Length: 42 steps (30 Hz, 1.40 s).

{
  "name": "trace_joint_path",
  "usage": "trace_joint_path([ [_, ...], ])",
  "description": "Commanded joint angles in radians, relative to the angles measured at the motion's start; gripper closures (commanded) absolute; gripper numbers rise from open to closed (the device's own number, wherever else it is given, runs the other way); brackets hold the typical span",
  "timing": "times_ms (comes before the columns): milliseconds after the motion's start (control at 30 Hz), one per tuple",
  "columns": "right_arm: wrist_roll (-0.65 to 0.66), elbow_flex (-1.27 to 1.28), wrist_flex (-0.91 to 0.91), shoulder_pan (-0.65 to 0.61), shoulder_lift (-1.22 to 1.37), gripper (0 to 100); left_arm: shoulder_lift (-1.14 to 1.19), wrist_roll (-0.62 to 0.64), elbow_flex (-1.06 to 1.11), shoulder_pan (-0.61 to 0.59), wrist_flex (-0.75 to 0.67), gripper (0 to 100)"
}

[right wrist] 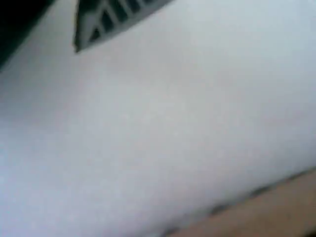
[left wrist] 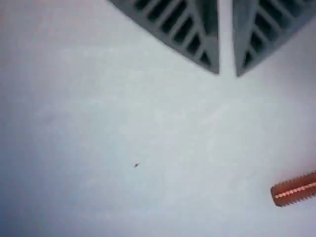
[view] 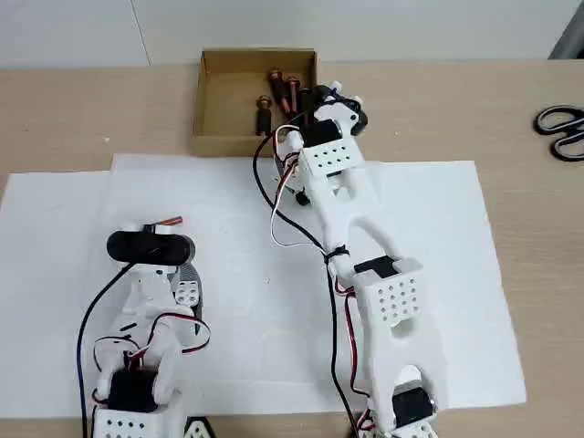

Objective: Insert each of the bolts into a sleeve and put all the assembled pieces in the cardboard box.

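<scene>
Tan wooden table (view: 511, 100), large white paper sheet (view: 228, 237) spread across it.

Left arm is folded back near its base. Left gripper (left wrist: 226, 73) hangs over the paper, its grey ribbed fingers (left wrist: 190, 29) drawn almost together, with a thin slit of paper showing between them and nothing held.

One copper-coloured threaded bolt (view: 169, 222) lies loose on the paper just beside the left arm's wrist. Its threaded end pokes into the left wrist view, apart from the fingertips.

Right arm is stretched out to the shallow brown cardboard box (view: 212, 91) at the far edge of the paper. Right gripper (view: 315, 96) sits at the box's right wall; released or clenched, I cannot tell.

Four copper-and-dark assembled pieces (view: 276, 84) lie on the box floor, clustered toward its right side (the sleeves read as dark bands; finer detail is too small to make out).

Black-handled scissors (view: 561, 128) rest on the bare table, well apart from the box.
</scene>
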Motion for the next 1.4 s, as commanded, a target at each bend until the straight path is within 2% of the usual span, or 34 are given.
trace_joint_path([
  [0,0.009,-0.021,-0.012,0.002,-0.001,83.1,-0.009,0.005,-0.007,-0.002,-0.015,99],
  [167,0.009,-0.021,-0.012,0.004,-0.001,99.7,-0.009,0.005,-0.007,-0.002,-0.015,99],
  [533,0.009,-0.021,-0.002,0.004,-0.018,99.6,-0.009,0.005,-0.007,-0.002,-0.015,99],
  [667,0.012,-0.021,0.071,-0.010,-0.131,99.6,-0.009,0.005,-0.007,0.000,-0.014,99],
  [900,0.152,-0.021,0.205,-0.015,-0.338,99.6,-0.009,0.035,-0.015,0.000,-0.020,99],
  [1067,0.160,-0.014,0.332,0.064,-0.394,99.6,-0.005,0.123,-0.136,0.000,-0.014,99],
  [1233,0.160,-0.014,0.335,0.179,-0.453,99.6,-0.003,0.104,-0.269,0.000,0.077,99],
  [1367,0.161,-0.012,0.338,0.213,-0.489,99.6,-0.002,0.075,-0.367,0.000,0.157,99],
])
